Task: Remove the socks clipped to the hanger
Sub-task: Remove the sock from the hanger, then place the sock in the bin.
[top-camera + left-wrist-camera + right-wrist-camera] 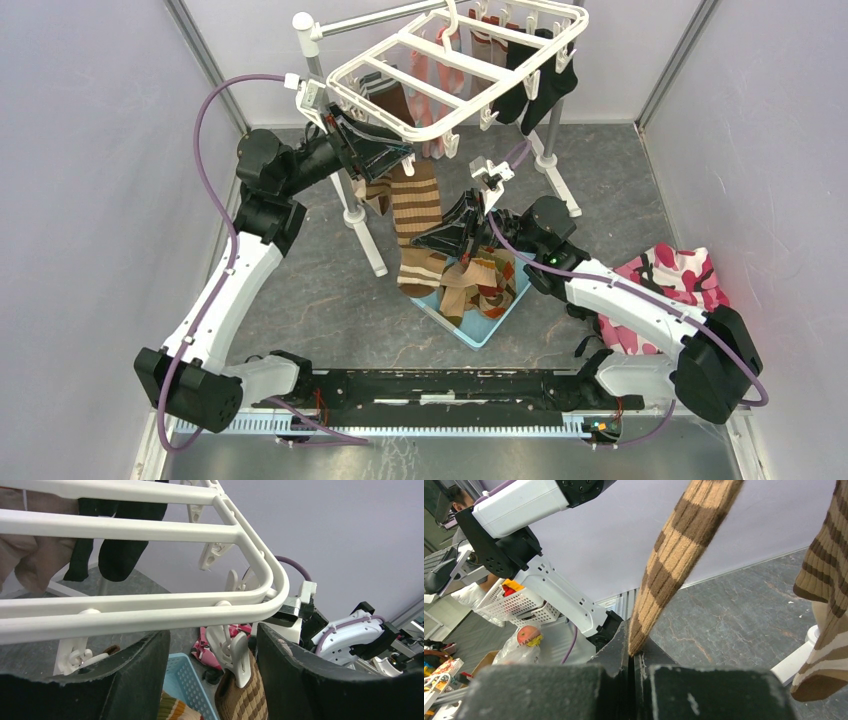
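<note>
The white hanger (455, 70) hangs from the stand with socks clipped under it: coral pink (432, 85), black (537, 88) and a brown-orange striped sock (415, 210) at the near corner. My left gripper (212, 642) is open just under the hanger's rounded corner (270, 587). Its fingers (132, 675) stand on either side of the white clip (240, 660) that pinches the striped sock's top (247, 697), apart from it. Lower down, my right gripper (633, 655) is shut on that striped sock (674, 555), which stretches up from its jaws.
A light blue basket (487, 325) holding loose socks (482, 285) sits on the floor below the right gripper. The camouflage cloth heap (672, 272) lies at the right. The stand's grey poles and white feet (365, 235) rise behind the left arm.
</note>
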